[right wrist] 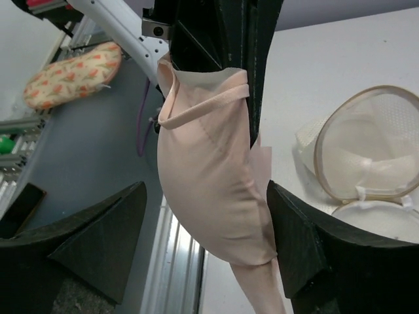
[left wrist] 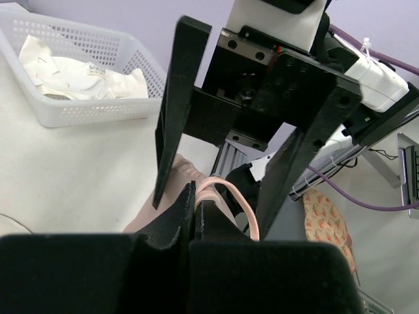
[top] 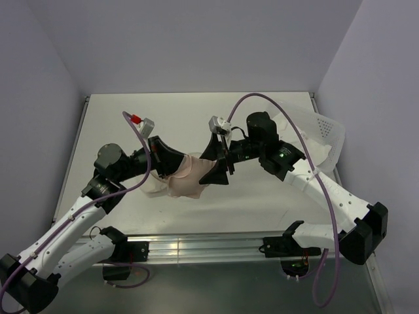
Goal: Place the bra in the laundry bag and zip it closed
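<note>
The pale pink bra (top: 188, 182) hangs above the table from my left gripper (top: 174, 163), which is shut on its strap (left wrist: 226, 190). My right gripper (top: 203, 169) is open, its jaws set wide on either side of the hanging cup (right wrist: 209, 170) without touching it. In the left wrist view my left gripper (left wrist: 194, 196) pinches the strap, with the right gripper's fingers (left wrist: 171, 118) just beyond. The laundry bag (right wrist: 370, 147) lies open on the table, beige rim up, lid (right wrist: 383, 219) folded beside it. In the top view it is mostly hidden under the bra and left arm.
A clear perforated plastic bin (top: 324, 134) with white garments stands at the back right; it also shows in the left wrist view (left wrist: 85, 72). A patterned cloth (right wrist: 72, 72) lies off the table beyond the front rail (top: 209, 248).
</note>
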`<state>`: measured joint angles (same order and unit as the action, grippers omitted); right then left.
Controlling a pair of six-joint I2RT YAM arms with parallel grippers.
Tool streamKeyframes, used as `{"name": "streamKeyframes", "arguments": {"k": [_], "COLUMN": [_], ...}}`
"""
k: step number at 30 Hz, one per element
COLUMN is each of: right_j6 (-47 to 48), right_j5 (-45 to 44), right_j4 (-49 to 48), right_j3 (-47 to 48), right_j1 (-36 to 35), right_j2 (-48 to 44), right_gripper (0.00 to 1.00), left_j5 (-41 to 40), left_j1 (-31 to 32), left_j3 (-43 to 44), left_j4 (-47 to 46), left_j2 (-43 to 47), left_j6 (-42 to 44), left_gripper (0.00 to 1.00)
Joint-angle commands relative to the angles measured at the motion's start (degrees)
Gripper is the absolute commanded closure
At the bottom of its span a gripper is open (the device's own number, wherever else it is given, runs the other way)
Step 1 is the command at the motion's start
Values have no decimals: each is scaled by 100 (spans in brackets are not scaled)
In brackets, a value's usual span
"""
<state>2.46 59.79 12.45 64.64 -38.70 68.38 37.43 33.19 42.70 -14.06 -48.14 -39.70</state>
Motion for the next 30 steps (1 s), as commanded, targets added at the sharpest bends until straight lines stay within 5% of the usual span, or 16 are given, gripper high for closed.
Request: {"name": "streamKeyframes", "arguments": {"k": [1,3,9,11,12,13,15,18,23,30], "right_j6": [-402,-588,-808,-887,-922,-984,-1063,-1142,-1379,-2046], "right_j5": [103,15,-125,-152,-204,-231,-275,-415,-758,-1171], "right_j4": [-681,-970,-1104,-1130,-1174,-1209,-1401,-1351,-1517,-2185], "right_j3": [-188,-267,-417,-426,-444,-487,-531,-540,-655,-734], "right_j1": [-50,-50,-50,-50,-50,-50,-50,-41,-41,-41], "right_j2": [-132,-149,-132,-132,-141,-202,-237,-264,-281,-159], "right_gripper": [20,26,69,82,85,90,94,97,100,100], "left_j5": [-43,-43,-218,-271,-419,-543,-893,-1807,-4117,-6045], "left_j1": [-5,3,3,-5,-5,3,3,-5,-5,-40], "left_j3": [379,345,388,423,467,537,844,1170,1654,1250], "left_j4": [61,18,193,246,420,579,1244,1870,3171,4051], "left_j2": [59,77,129,147,173,182,200,340,533,569], "left_j6": [252,218,340,367,445,524,813,1034,1219,631], "left_gripper": [100,100,100,83,63,54,38,29,27,16]}}
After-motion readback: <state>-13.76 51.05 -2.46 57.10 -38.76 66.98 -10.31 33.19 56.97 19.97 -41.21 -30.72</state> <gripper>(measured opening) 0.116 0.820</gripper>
